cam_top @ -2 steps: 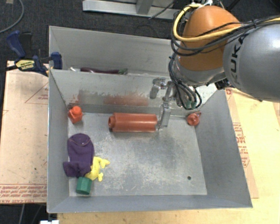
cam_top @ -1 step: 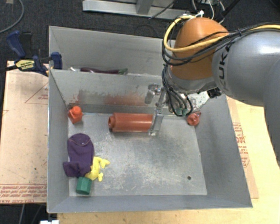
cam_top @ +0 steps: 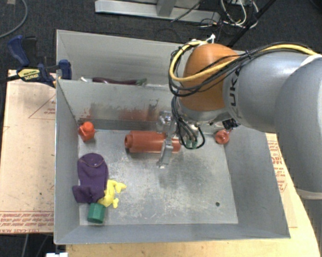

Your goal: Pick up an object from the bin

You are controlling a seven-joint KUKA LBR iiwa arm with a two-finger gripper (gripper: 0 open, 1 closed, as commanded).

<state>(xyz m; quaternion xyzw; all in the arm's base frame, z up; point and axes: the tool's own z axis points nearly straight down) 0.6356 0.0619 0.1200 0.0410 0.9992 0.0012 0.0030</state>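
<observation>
One reddish-brown cylinder (cam_top: 144,143) is seen lying on its side mid-bin (cam_top: 200,199), toward the back wall. The gripper (cam_top: 165,144) is placed at its right end; its grip cannot be told.

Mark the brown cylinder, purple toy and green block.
brown cylinder (cam_top: 142,143): camera view, middle of its side.
purple toy (cam_top: 90,172): camera view, its upper body.
green block (cam_top: 95,213): camera view, its top face.

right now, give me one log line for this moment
gripper over right end of brown cylinder | cylinder on its side, middle of bin | grip: cannot tell | lift: not yet
</observation>
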